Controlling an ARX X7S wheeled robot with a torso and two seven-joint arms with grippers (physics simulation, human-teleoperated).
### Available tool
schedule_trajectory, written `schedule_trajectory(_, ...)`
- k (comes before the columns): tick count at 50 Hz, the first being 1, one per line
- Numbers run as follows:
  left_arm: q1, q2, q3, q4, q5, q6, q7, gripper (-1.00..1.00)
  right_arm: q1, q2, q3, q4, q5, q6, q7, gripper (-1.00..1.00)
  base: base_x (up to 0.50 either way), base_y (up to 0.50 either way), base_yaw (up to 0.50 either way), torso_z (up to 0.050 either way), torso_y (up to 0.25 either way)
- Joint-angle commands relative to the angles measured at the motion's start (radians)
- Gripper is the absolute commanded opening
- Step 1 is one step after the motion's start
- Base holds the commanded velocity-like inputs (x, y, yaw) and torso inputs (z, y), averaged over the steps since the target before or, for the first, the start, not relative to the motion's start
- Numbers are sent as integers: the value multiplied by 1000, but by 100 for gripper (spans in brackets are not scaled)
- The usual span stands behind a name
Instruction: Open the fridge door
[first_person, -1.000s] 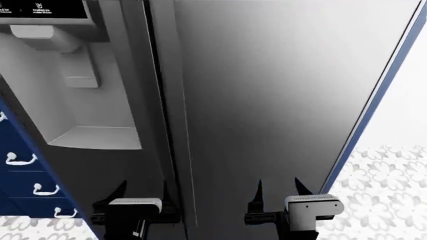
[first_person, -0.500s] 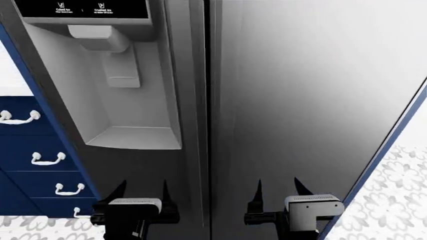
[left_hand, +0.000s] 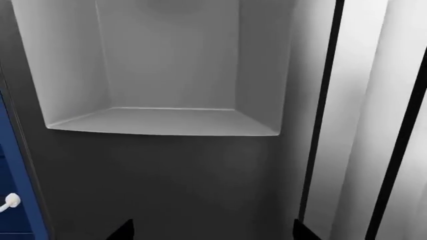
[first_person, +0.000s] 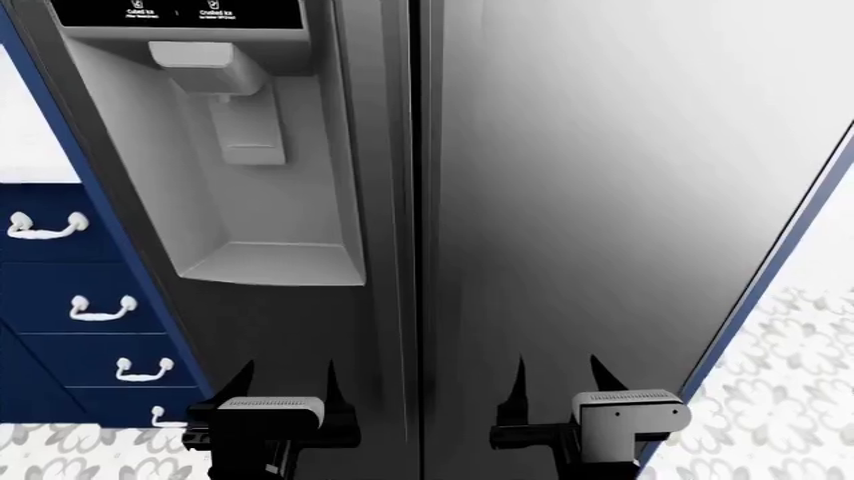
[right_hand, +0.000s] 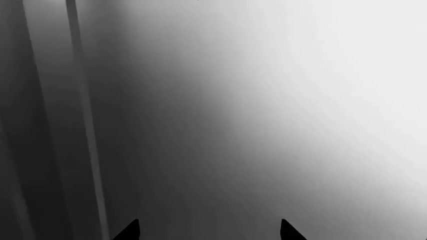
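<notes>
Closed and flush: the fridge door (first_person: 627, 200), a tall, smooth dark-grey steel panel, filling the space just beside the dark vertical seam (first_person: 415, 230) that splits the fridge front. Landmark for everything else: that seam. Running alongside it on the plain panel's side, the door's slim vertical edge, pale against the shaded steel in the right wrist view. On the seam's other side, the narrower grey door with a dispenser recess (first_person: 274, 200), a box-shaped grey hollow with a flat ledge (left_hand: 167, 122) at its base and a black control strip (first_person: 180, 12) above. Beyond that narrower door, farther from the seam, navy-blue drawer fronts (first_person: 80, 330) with curved white pulls (first_person: 104, 308). Below, at the far edge from the seam, a grey-and-white floral patterned floor (first_person: 787, 400).

Low in front of the dispenser door, the left gripper (first_person: 286, 385), black with a white top plate, jaws spread apart, holding nothing. Low in front of the plain steel panel, just past the seam, the right gripper (first_person: 561, 385), black with a white wrist block, jaws likewise parted and empty. No visible contact with either door; dark fingertips (right_hand: 287, 231) pointing at bare steel.
</notes>
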Motion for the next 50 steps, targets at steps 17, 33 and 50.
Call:
schedule_trajectory(17, -7, -8, 18, -10, -4, 4, -7, 100, 0, 11, -10, 3, 10, -8, 11, 100, -123, 1, 0, 0, 0)
schedule_trajectory(33, -7, -14, 24, -8, -17, 6, -8, 100, 5, 14, -17, 10, 18, -14, 13, 100, -37, 0, 0, 0, 0)
schedule_trajectory(50, -8, -21, 31, -5, -21, 0, -16, 100, 7, 19, -25, 10, 23, -13, 19, 100, -102, 0, 0, 0, 0)
